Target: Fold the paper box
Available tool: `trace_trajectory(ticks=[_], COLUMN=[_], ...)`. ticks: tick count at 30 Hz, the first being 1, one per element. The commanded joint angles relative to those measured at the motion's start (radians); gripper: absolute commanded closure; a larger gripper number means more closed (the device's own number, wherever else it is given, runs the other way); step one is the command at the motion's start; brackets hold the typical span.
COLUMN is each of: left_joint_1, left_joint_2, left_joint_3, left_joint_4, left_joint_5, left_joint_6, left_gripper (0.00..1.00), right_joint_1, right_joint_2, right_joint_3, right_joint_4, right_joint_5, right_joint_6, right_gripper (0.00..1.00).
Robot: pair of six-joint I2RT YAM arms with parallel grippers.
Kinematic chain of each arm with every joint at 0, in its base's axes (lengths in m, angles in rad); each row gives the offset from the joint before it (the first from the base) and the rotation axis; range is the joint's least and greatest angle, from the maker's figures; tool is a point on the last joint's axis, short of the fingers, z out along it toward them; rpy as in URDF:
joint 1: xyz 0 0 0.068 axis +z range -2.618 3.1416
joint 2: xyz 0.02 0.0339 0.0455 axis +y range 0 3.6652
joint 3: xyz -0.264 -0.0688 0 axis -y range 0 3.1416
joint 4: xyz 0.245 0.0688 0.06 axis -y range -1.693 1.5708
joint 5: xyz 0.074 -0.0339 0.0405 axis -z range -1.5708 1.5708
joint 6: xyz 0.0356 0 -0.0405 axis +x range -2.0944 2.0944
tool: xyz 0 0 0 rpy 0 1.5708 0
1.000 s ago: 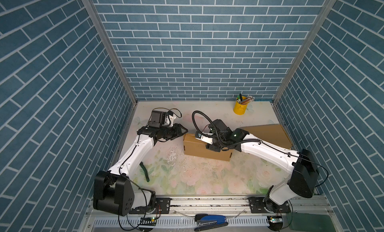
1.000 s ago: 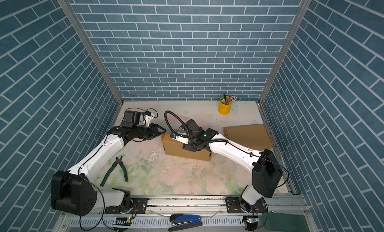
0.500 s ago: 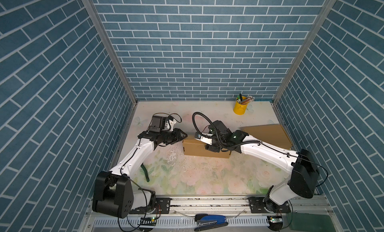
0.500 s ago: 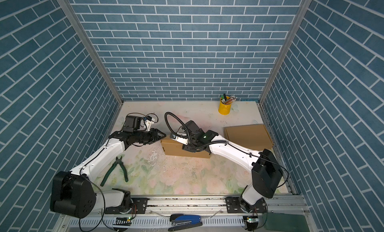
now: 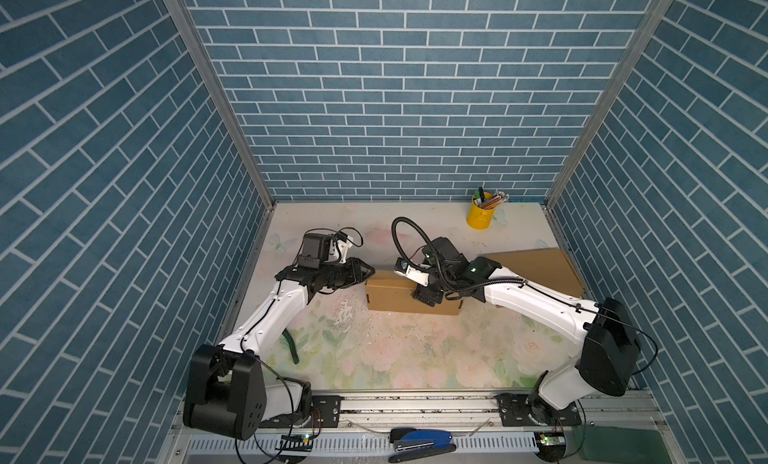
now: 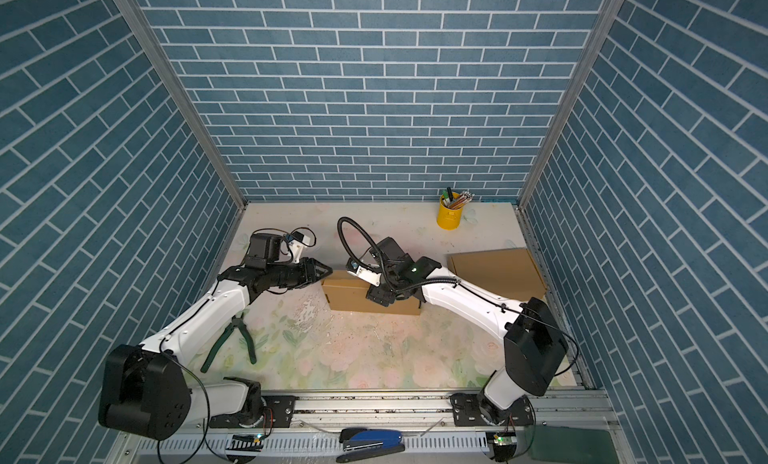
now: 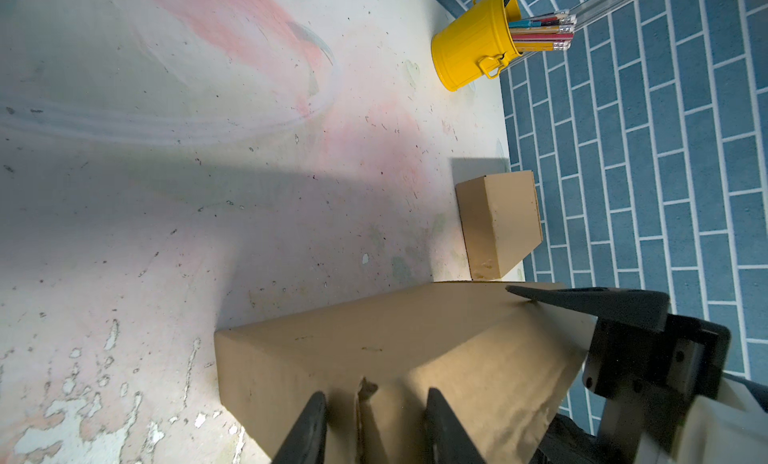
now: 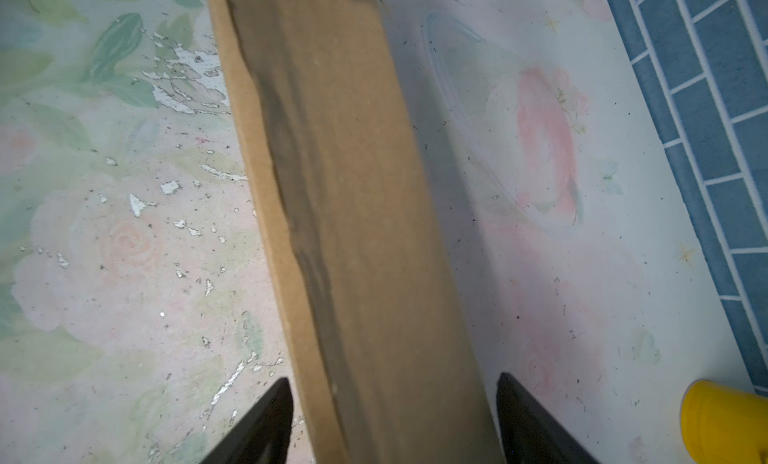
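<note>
I have the brown cardboard box (image 5: pixel 395 295) lying on the floral tabletop (image 5: pixel 395 358), just below the middle of the frame in both top views, long side across the picture. It looks already formed into a closed shape, so I judge I am at the last step, tucking the end flap.

The left gripper (image 5: pixel 368 272) sits at the box's left end. In the left wrist view, at the lower edge of the frame, its fingers (image 7: pixel 309 420) stand partly apart with a small raised flap edge (image 7: pixel 362 393) between them, not clamped on it.

The right gripper (image 5: pixel 427 296) hangs over the box right of its middle. In the right wrist view its fingers (image 8: pixel 266 420) are spread wide at the bottom of the frame, straddling the box with nothing gripped.

Next, as I read it, I need the right jaws to close on the body and steady it while the left ones pinch or push that flap home. The cardboard is thin, so too much force could crease the wall.

A second brown cardboard box (image 5: pixel 536 270) at mid-right stays out of this.
</note>
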Motion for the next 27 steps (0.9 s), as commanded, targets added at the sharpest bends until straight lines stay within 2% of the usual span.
trace_trajectory(ticks=[1, 6, 9, 12, 14, 16, 18, 23, 27], left_joint_1=[0.002, 0.002, 0.002, 0.001, 0.001, 0.002, 0.001, 0.002, 0.001], left_joint_2=[0.030, 0.033, 0.026, 0.021, 0.019, 0.018, 0.013, 0.008, -0.007], left_joint_3=[-0.038, -0.036, -0.037, -0.039, -0.044, -0.043, -0.044, -0.049, -0.048], left_joint_4=[-0.055, -0.065, -0.072, -0.074, -0.073, -0.079, -0.085, -0.087, -0.097], left_joint_5=[-0.038, -0.039, -0.042, -0.046, -0.045, -0.050, -0.055, -0.063, -0.063], left_joint_6=[0.019, 0.025, 0.027, 0.032, 0.031, 0.034, 0.039, 0.045, 0.050], left_gripper=[0.60, 0.60, 0.60, 0.60, 0.60, 0.60, 0.60, 0.60, 0.59], right_joint_1=[-0.023, -0.056, -0.086, -0.142, -0.202, -0.258, -0.301, -0.419, -0.470], right_joint_2=[-0.073, -0.147, -0.202, -0.252, -0.272, -0.287, -0.313, -0.359, -0.330], right_joint_3=[-0.023, -0.019, -0.022, -0.030, -0.027, -0.022, -0.038, -0.120, -0.130], right_joint_4=[-0.019, 0.013, 0.040, 0.032, -0.048, -0.149, -0.214, -0.250, -0.258], right_joint_5=[-0.070, -0.108, -0.123, -0.039, 0.023, 0.034, 0.024, -0.149, -0.315], right_joint_6=[0.088, 0.175, 0.276, 0.451, 0.646, 0.772, 0.842, 1.001, 1.064], right_gripper=[0.21, 0.18, 0.17, 0.20, 0.25, 0.30, 0.33, 0.34, 0.33])
